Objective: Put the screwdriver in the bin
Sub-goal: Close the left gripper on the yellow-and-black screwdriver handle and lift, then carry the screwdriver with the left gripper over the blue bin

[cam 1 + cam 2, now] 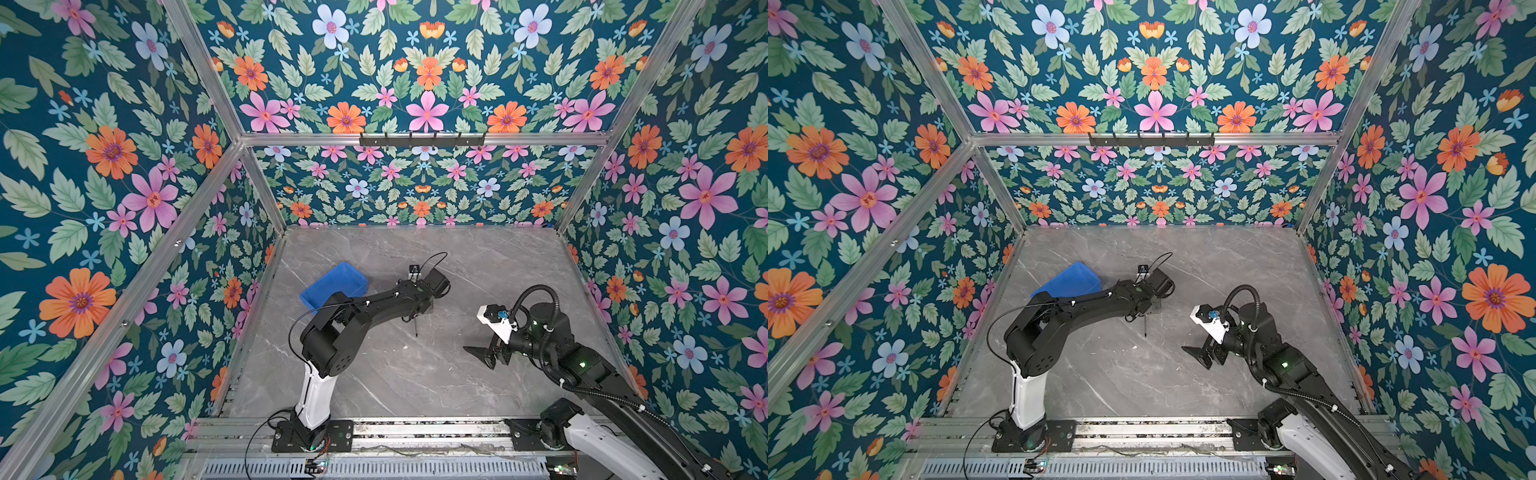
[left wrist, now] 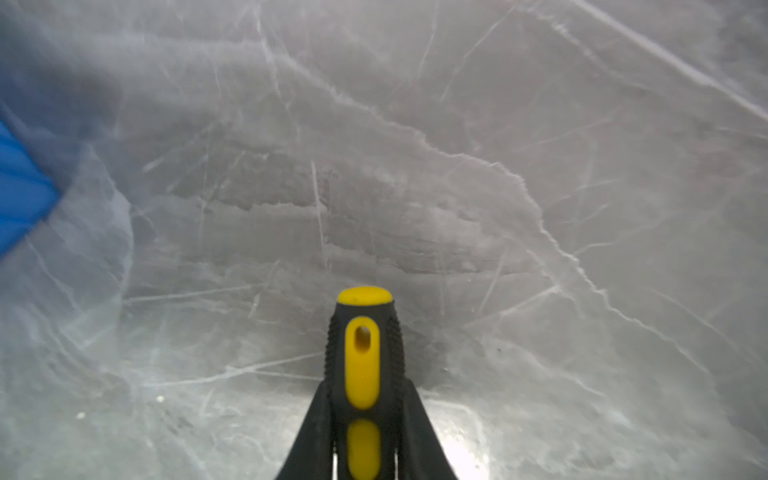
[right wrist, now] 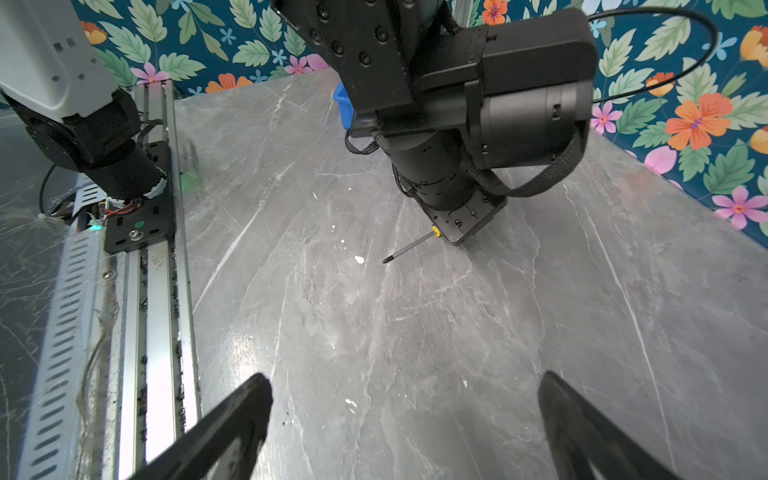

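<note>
Both top views: left arm [image 1: 365,305] reaches over the middle of the grey marble-pattern tabletop [image 1: 415,386], wrist pitched down, and its fingers are hidden under the wrist. The small screwdriver [image 1: 416,327], with a yellow-and-black handle and a thin dark metal shaft, shows only its shaft here, poking out from under that wrist toward the near edge. The shallow bright blue rectangular plastic bin [image 1: 1067,280] sits back-left, partly behind the left forearm. The screwdriver is outside it, off to its right. The right gripper [image 1: 1196,356] is on the right side of the table with its fingers spread and nothing in them, well apart from the screwdriver. Left wrist view: the left gripper [image 2: 365,384] is clamped on the screwdriver [image 2: 363,357] handle, a black finger [image 2: 316,432] on each side and the yellow butt end sticking out past the tips. A blurred bin [image 2: 20,195] corner shows at the frame edge. Right wrist view: the right gripper [image 3: 405,399] has its fingers [image 3: 232,419] wide apart over bare tabletop. The screwdriver [image 3: 409,248] shaft angles down out of the left gripper. Can't tell whether the tip touches the table. A sliver of bin [image 3: 344,106] shows behind the left arm.
</note>
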`<action>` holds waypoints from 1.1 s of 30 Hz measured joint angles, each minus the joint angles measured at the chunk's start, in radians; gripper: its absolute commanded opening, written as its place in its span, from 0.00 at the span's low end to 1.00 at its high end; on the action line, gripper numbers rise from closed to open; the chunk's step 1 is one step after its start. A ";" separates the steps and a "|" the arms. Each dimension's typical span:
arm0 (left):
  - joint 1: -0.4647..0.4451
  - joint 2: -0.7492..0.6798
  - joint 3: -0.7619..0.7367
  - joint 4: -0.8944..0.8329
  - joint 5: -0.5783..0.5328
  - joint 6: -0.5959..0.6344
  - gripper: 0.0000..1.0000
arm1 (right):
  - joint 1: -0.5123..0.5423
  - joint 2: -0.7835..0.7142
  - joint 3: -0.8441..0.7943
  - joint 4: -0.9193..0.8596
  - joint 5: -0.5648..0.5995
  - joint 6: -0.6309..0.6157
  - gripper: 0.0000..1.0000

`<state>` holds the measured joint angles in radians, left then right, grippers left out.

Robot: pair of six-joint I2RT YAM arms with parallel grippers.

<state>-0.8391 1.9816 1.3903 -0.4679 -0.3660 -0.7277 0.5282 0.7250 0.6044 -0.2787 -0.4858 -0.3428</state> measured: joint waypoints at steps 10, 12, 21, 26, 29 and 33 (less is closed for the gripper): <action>0.039 -0.098 0.005 -0.001 0.011 0.226 0.00 | 0.114 0.108 0.055 0.072 0.056 0.001 0.99; 0.051 -0.123 -0.006 0.005 0.021 0.278 0.00 | 0.138 0.137 0.071 0.094 0.074 0.003 0.99; 0.156 -0.295 -0.143 0.072 0.089 0.521 0.00 | 0.207 0.293 0.145 0.207 0.123 0.039 0.99; 0.242 -0.364 -0.188 0.079 0.142 0.632 0.00 | 0.241 0.381 0.192 0.275 0.159 0.063 0.99; 0.299 -0.390 -0.204 0.079 0.185 0.700 0.00 | 0.259 0.434 0.226 0.301 0.183 0.078 0.99; 0.374 -0.410 -0.218 0.077 0.236 0.796 0.00 | 0.280 0.510 0.282 0.335 0.209 0.090 0.99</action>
<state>-0.4648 1.5719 1.1721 -0.3904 -0.1299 0.0685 0.8085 1.2350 0.8864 0.0566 -0.2771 -0.2531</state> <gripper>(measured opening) 0.223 0.993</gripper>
